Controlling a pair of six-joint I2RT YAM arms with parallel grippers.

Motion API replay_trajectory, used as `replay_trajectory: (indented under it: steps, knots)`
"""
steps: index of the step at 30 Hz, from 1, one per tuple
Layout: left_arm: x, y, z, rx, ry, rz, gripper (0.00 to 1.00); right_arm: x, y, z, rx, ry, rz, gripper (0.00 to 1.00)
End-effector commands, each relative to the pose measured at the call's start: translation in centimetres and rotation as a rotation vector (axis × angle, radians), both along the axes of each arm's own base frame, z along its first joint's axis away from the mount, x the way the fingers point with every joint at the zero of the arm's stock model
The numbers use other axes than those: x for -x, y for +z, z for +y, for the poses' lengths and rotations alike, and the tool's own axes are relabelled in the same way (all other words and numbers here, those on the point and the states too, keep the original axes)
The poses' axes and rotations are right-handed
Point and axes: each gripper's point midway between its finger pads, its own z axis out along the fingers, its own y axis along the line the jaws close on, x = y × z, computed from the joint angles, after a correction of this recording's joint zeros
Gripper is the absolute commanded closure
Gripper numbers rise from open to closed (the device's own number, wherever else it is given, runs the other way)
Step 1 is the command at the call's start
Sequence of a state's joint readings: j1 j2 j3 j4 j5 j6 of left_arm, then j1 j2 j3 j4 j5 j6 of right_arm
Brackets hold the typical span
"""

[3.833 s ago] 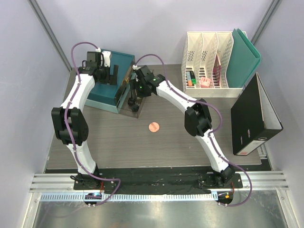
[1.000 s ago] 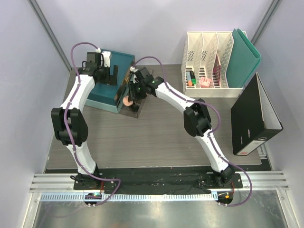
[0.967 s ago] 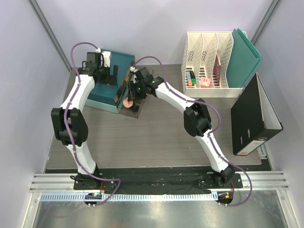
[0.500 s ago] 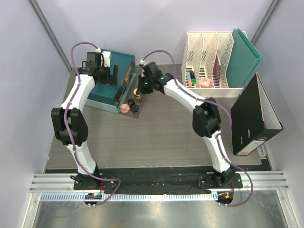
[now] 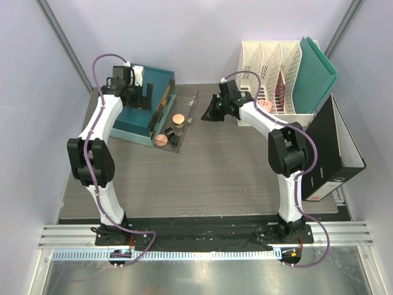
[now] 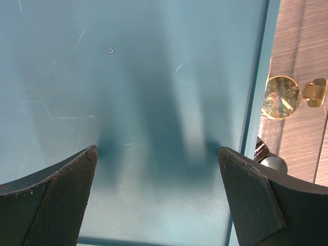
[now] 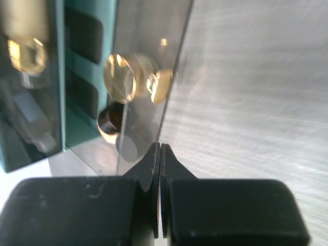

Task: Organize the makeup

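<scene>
The makeup in view lies in a clear organizer tray [image 5: 190, 109] beside a teal box [image 5: 136, 120]: a round pink compact [image 5: 161, 140], a small black jar [image 5: 169, 131] and a tan jar [image 5: 178, 118]. My right gripper [image 5: 210, 115] is shut on nothing and hovers over bare table just right of the tray. In the right wrist view its closed gripper [image 7: 160, 148] points toward the tray wall, with the tan jar [image 7: 119, 78] and black jar [image 7: 108, 123] behind it. My left gripper [image 6: 158, 151] stands wide open above the teal box lid [image 6: 143, 77], holding nothing.
White file holders [image 5: 270, 77] with markers and a pink item stand at the back right, with a teal folder [image 5: 316, 70] leaning beside them. A black binder [image 5: 328, 150] lies on the table's right side. Purple walls enclose the table.
The right gripper let go of the pink compact in the clear tray, shut, and swung right away from the tray. The left arm has stayed where it was.
</scene>
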State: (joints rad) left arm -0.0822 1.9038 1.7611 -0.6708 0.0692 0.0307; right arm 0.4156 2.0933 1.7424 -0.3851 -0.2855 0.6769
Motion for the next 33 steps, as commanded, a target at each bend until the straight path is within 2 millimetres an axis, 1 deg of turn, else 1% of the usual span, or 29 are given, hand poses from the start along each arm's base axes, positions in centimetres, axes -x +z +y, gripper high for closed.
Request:
replay_trajectory:
  steps: [1, 8, 12, 14, 15, 16, 17, 18, 22, 27, 28, 29, 31, 32, 33]
  knots:
    - [7.1, -9.6, 1.0, -0.030, 0.035, 0.433, 0.00, 1.4, -1.0, 2.2, -0.080, 0.038, 0.077, 0.99]
    - [7.4, -9.9, 1.4, -0.030, 0.044, 0.450, 0.00, 1.9, -3.3, 2.9, -0.100, 0.054, 0.150, 0.99]
    - [7.4, -9.9, 1.3, -0.024, 0.041, 0.452, 0.00, 1.5, -3.8, 3.5, -0.127, 0.059, 0.155, 0.99]
    - [7.4, -9.8, 1.3, -0.026, 0.042, 0.450, 0.00, 1.3, -3.4, 4.2, -0.146, 0.074, 0.150, 0.99]
    - [7.4, -9.8, 1.3, -0.026, 0.042, 0.452, 0.00, 1.1, -4.1, 4.3, -0.146, 0.075, 0.163, 0.99]
    - [7.5, -9.9, 1.3, -0.025, 0.041, 0.458, 0.00, 0.7, -3.7, 4.7, -0.157, 0.078, 0.154, 0.99]
    - [7.5, -9.8, 1.2, -0.024, 0.039, 0.456, 0.00, 0.8, -3.7, 5.2, -0.163, 0.092, 0.156, 0.99]
    - [7.5, -9.8, 1.3, -0.028, 0.041, 0.457, 0.00, 0.7, -4.3, 5.4, -0.164, 0.097, 0.167, 0.99]
    - [7.5, -9.7, 1.4, -0.030, 0.042, 0.453, 0.00, 0.0, -4.0, 6.9, -0.191, 0.117, 0.157, 0.99]
    - [7.6, -9.7, 1.4, -0.027, 0.041, 0.456, 0.00, -0.5, -3.7, 8.7, -0.209, 0.145, 0.142, 0.99]
    - [7.7, -9.7, 1.4, -0.028, 0.041, 0.459, 0.00, -0.6, -3.2, 9.1, -0.217, 0.150, 0.131, 0.99]
    - [7.7, -9.7, 1.4, -0.029, 0.041, 0.456, 0.00, -0.7, -3.5, 9.2, -0.216, 0.149, 0.135, 0.99]
    - [7.7, -9.7, 1.4, -0.030, 0.039, 0.455, 0.00, -0.8, -3.0, 10.0, -0.224, 0.158, 0.121, 0.99]
    - [7.7, -9.6, 1.5, -0.032, 0.042, 0.455, 0.00, -0.8, -3.4, 10.4, -0.226, 0.160, 0.129, 0.99]
    - [7.7, -9.6, 1.4, -0.029, 0.040, 0.456, 0.00, -1.1, -2.9, 10.8, -0.234, 0.164, 0.115, 0.99]
